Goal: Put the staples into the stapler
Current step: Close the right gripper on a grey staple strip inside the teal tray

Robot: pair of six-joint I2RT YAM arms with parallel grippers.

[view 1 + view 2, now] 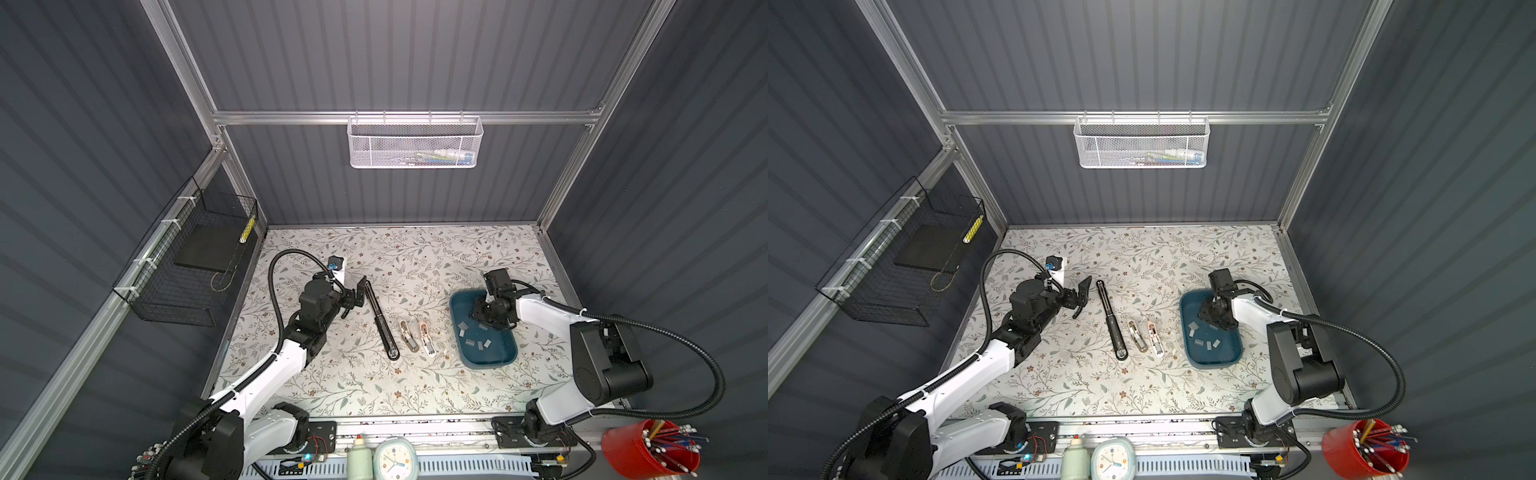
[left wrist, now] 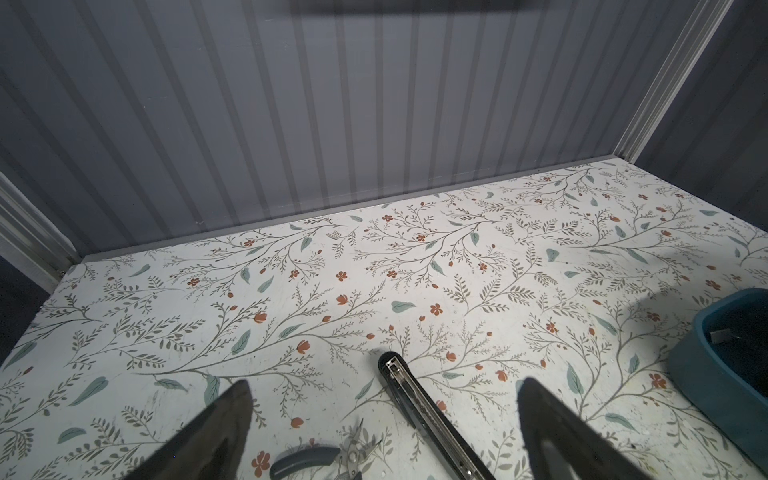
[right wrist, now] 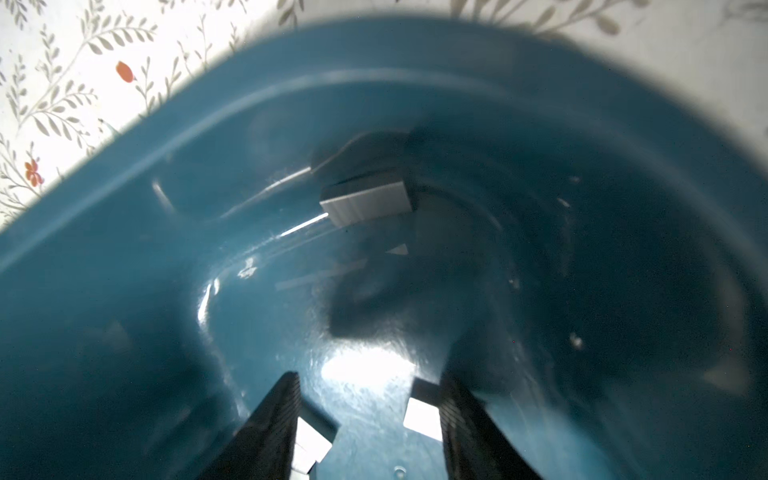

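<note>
Floral tabletop (image 1: 374, 386); left gripper (image 1: 354, 300), fingers wide apart, empty beside the black stapler's (image 1: 384, 328) far end. Two small staplers (image 1: 409, 334) lie mid-table. Loose staples (image 3: 368, 203) lie in the tray (image 1: 494, 354), right gripper (image 3: 361, 380) down among them, fingers apart, clamping nothing. Likely picking one: next, straddle a strip and close.

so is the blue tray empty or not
Not empty: several grey staples lie loose on the floor of the blue tray in both top views, with the right hand down inside it.
</note>
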